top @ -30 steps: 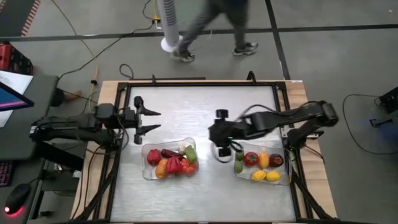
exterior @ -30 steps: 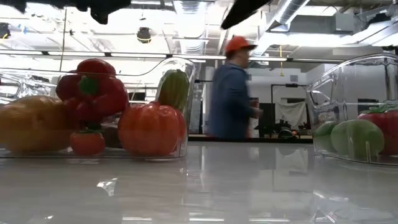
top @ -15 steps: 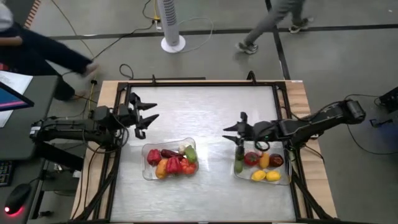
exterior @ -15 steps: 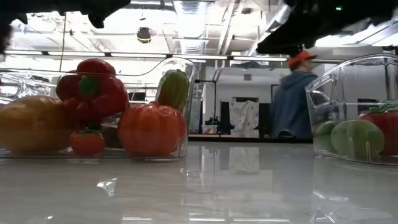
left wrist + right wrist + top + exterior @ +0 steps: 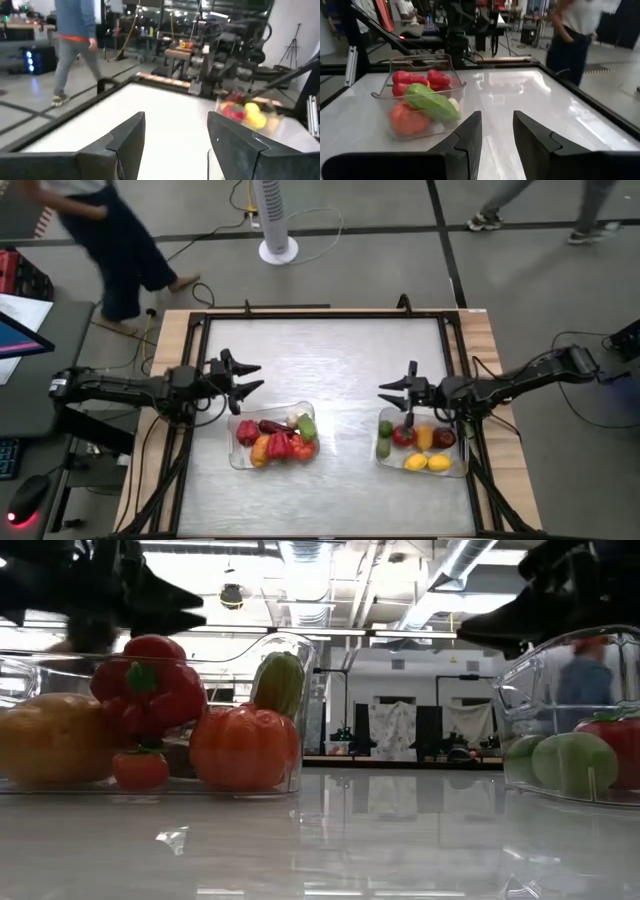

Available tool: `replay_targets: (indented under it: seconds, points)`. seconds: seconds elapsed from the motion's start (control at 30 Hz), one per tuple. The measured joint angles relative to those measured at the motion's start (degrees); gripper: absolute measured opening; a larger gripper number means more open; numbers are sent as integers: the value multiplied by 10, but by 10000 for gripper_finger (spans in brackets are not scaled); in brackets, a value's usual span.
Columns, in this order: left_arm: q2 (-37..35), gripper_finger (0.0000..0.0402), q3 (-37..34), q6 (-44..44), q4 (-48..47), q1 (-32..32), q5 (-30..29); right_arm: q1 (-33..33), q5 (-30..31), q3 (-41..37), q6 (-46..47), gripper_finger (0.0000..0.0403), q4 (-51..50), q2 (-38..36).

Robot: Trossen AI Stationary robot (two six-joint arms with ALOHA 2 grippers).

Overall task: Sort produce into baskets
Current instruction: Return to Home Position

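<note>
While neither holds anything, the left jaws stand wide apart at centre left of the high view, just off the upper left corner of the left basket [image 5: 270, 411] and not touching it. The right jaws are likewise apart at centre right, just off the upper left corner of the right basket [image 5: 456, 471]. The right wrist view confirms a clear gap between that arm's fingers [image 5: 465, 136].

The left arm [image 5: 130, 388] reaches in low from the left edge of the frame, and the right arm [image 5: 510, 383] from the right edge.

All produce lies inside the two baskets. The left basket, lower centre left, holds a red pepper [image 5: 247, 432], an orange piece [image 5: 262, 449], a red tomato [image 5: 281, 445], a green piece [image 5: 307, 427], a dark purple piece [image 5: 272, 425] and a white bulb [image 5: 293, 418]. The right basket, lower centre right, holds green pieces [image 5: 384, 446], a red piece [image 5: 404, 436], a dark piece [image 5: 443, 438] and yellow pieces [image 5: 427, 463].

Both baskets rest flat on the metal surface [image 5: 320, 350], well apart.

Beyond the surface, a person [image 5: 110, 240] walks at upper left, near a white fan column [image 5: 272, 220].
</note>
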Motion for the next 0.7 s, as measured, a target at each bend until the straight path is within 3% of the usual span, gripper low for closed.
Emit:
replay_targets:
  seconds: [0.5,0.7]
  points:
    - [-126,200,-98,-26,-21,-9,-13,-15,-5,-97,-19,136,-8,-204]
    - [-163,200,-101,-26,-61,-19,13,-15,-7,-101,-28,136,-70,-259]
